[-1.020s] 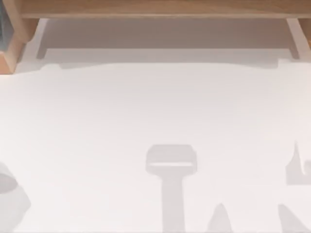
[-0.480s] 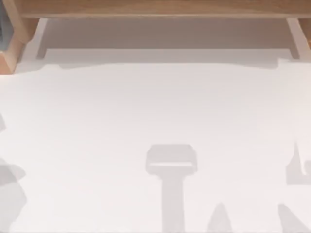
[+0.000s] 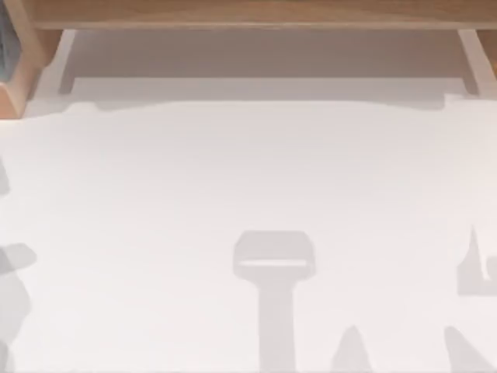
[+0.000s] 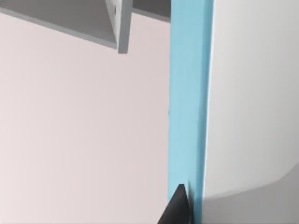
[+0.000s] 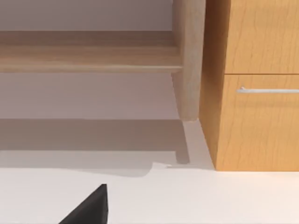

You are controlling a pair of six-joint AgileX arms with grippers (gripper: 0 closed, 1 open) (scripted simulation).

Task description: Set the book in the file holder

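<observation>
Your left jaws are clamped on the book: in the left wrist view one dark fingertip sits right against its light-blue edge, which runs straight away from the jaws as a long narrow band. The pale grey-white surface beside the blue band is either the book's face or something else, you can't tell which.

Beyond the far end of the book you see the grey file holder: a flat grey wall and a thin upright divider. The book is apart from it and not inside it. Under both lies the pale counter.

For your right jaws you cannot tell open or closed. The right wrist view looks low across the counter toward the wooden shelf, its rounded leg standing on the counter, and just beside the leg a wooden drawer cabinet with a thin metal handle.

In the top view you get the white counter with the wooden shelf along the far edge. Grey shadows fall on the counter: a T-shaped one near the middle of the near edge, a soft one at the left edge, and pointed ones at the right.
</observation>
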